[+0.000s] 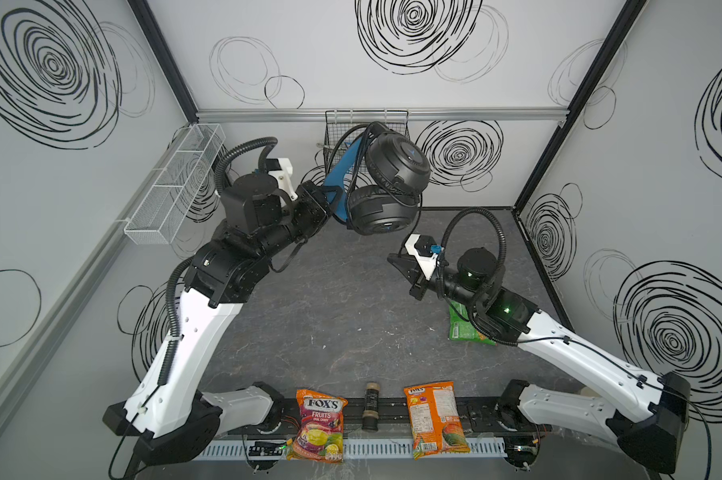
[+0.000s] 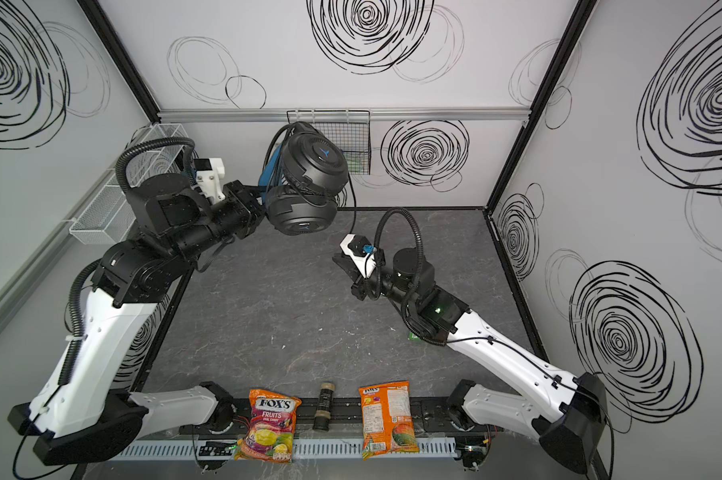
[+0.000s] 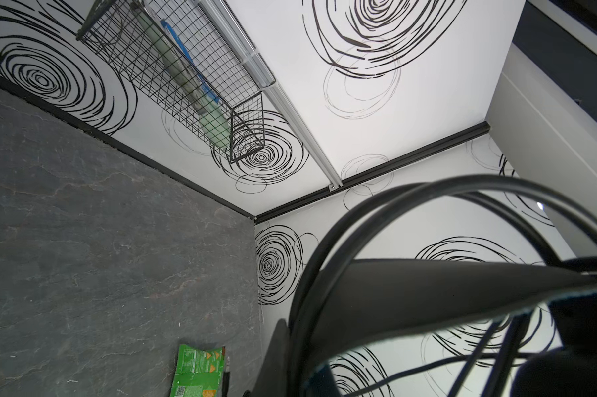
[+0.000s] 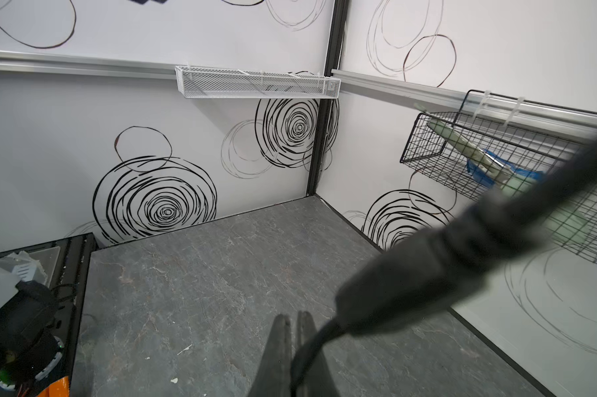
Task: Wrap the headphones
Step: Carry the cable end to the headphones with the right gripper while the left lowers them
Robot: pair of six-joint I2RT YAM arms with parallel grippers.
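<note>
Two robot arms reach over a dark grey stone-patterned table (image 1: 330, 316) inside a white booth with black scribbled circles on its walls. The left gripper (image 1: 325, 203) is clamped on the blue strap of the headphones (image 1: 392, 174), holding them in the air above the back edge of the table, near its middle, with the two round black cups stacked one above the other. Strands of the thin black cable (image 1: 418, 212) cross the cups, and one length hangs down to the right gripper (image 1: 392, 261), which hovers over the table to the right of its middle. In the right wrist view that gripper's fingers (image 4: 283, 340) are pressed together with the cable pinched between them. A green snack bag (image 1: 461, 328) lies near the right edge, partly under the right arm. Along the front edge sit a fruit candy bag (image 1: 320, 424), a small dark cylinder (image 1: 369, 405) and an orange bag (image 1: 434, 419). A black wire basket (image 1: 338, 129) hangs on the back wall and a white mesh basket (image 1: 176, 183) on the left wall.
</note>
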